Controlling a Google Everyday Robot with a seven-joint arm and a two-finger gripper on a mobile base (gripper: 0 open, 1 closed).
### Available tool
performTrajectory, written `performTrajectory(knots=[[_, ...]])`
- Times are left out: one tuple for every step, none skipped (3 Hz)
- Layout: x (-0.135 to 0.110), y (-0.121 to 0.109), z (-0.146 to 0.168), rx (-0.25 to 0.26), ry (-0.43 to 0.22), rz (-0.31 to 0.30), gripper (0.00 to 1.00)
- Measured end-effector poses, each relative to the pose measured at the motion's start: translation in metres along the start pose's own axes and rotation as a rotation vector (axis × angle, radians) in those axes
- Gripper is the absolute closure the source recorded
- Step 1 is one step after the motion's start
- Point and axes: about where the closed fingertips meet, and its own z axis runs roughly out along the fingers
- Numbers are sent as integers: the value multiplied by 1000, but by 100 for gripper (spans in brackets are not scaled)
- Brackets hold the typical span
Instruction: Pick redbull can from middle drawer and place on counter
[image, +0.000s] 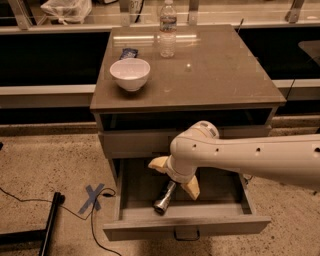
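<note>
My gripper (171, 179) hangs inside the open middle drawer (185, 225) at the lower centre of the frame, its two cream fingers (191, 189) spread wide and gripping nothing. The redbull can (164, 198) lies on its side on the drawer floor, just beside the lower finger, with one shiny end toward the front wall. On the counter (225, 75) above stand a white bowl (129, 73) and a water bottle (168, 29).

The tool (173, 179) sits in the middle drawer (220, 224) above the redbull can (164, 198), below the counter (225, 75).
</note>
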Motion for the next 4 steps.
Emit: performTrajectory(knots=[[5, 2, 21, -52, -15, 3, 0], [13, 26, 69, -90, -43, -20, 0], [12, 42, 119, -116, -67, -60, 0], [9, 45, 154, -146, -72, -103, 0]])
